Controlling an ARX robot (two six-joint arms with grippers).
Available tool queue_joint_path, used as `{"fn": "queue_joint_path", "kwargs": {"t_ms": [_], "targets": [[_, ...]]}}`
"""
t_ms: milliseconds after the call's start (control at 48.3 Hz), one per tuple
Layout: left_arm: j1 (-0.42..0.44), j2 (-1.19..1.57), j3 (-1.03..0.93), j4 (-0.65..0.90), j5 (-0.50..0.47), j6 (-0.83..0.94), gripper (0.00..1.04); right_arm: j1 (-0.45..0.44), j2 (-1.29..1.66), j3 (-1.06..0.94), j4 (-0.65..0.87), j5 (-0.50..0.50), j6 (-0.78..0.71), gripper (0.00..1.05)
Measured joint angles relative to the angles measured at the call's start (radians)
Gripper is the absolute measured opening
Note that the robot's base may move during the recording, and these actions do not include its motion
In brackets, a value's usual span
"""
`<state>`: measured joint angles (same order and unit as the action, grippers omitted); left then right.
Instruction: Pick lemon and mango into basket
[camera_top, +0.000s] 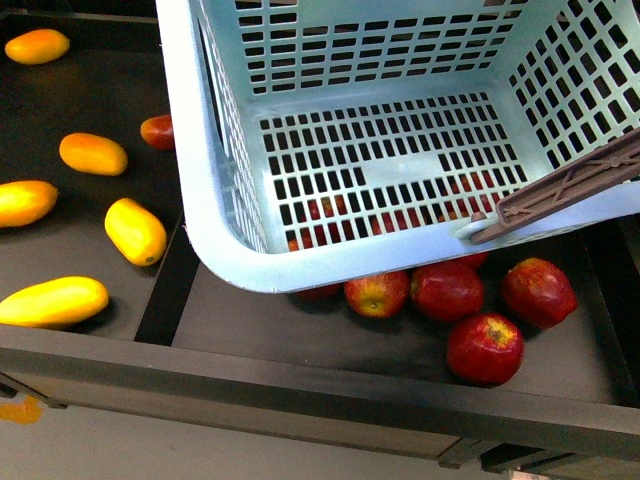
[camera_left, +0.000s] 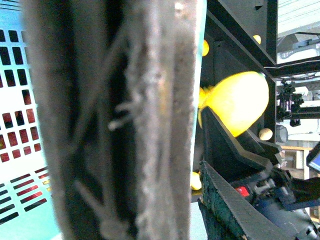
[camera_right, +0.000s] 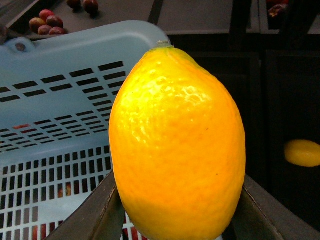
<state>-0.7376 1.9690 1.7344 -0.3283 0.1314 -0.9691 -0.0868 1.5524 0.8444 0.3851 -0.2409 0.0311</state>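
The pale turquoise basket (camera_top: 190, 150) hangs tilted over the shelf and fills most of the front view; it holds no fruit. Neither gripper shows there. In the left wrist view my left gripper (camera_left: 167, 205) is shut on the basket's brown-grey handle (camera_left: 125, 125), which fills the frame, blurred. My right gripper (camera_right: 180, 222) is shut on the bright-yellow lemon (camera_right: 177, 150), held just beside the basket's rim (camera_right: 75, 45). The lemon also shows in the left wrist view (camera_left: 240, 100). Several orange-yellow mangoes (camera_top: 135, 231) lie in the left compartment.
Red apples (camera_top: 485, 348) lie in the right compartment, partly under the basket. One more apple (camera_top: 158, 131) sits by the mangoes. A dark divider (camera_top: 165, 290) parts the two compartments. The other handle (camera_top: 570, 185) rests on the basket's near rim. A yellow fruit (camera_right: 302, 152) lies on a dark shelf.
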Motion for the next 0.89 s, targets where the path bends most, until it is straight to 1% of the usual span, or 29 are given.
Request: {"fn": "queue_joint_path", "kwargs": {"t_ms": [166,249,311,393,497,538,601,725,891], "targets": [[0.000,0.000,0.000,0.000,-0.001,0.000,0.27,0.077,0.081,0.051,0.019,0.083,0.022,0.48],[0.000,0.000,0.000,0.000,-0.001,0.000,0.27,0.098,0.107,0.061,0.028,0.098,0.033,0.49],[0.000,0.000,0.000,0.000,0.000,0.000,0.27,0.109,0.119,0.060,0.033,0.109,0.040,0.56],[0.000,0.000,0.000,0.000,-0.002,0.000,0.27,0.122,0.127,0.055,0.053,0.141,0.056,0.72],[0.000,0.000,0.000,0.000,-0.001,0.000,0.27,0.119,0.122,0.042,0.069,0.158,0.073,0.84],[0.000,0.000,0.000,0.000,-0.001,0.000,0.27,0.113,0.112,0.030,0.076,0.164,0.087,0.91],[0.000,0.000,0.000,0.000,-0.001,0.000,0.27,0.106,0.096,0.015,0.078,0.170,0.095,0.97],[0.000,0.000,0.000,0.000,-0.001,0.001,0.27,0.077,0.036,-0.025,0.080,0.175,0.115,0.96],[0.000,0.000,0.000,0.000,0.010,-0.002,0.27,0.007,-0.093,-0.091,0.080,0.190,0.142,0.96]]}}
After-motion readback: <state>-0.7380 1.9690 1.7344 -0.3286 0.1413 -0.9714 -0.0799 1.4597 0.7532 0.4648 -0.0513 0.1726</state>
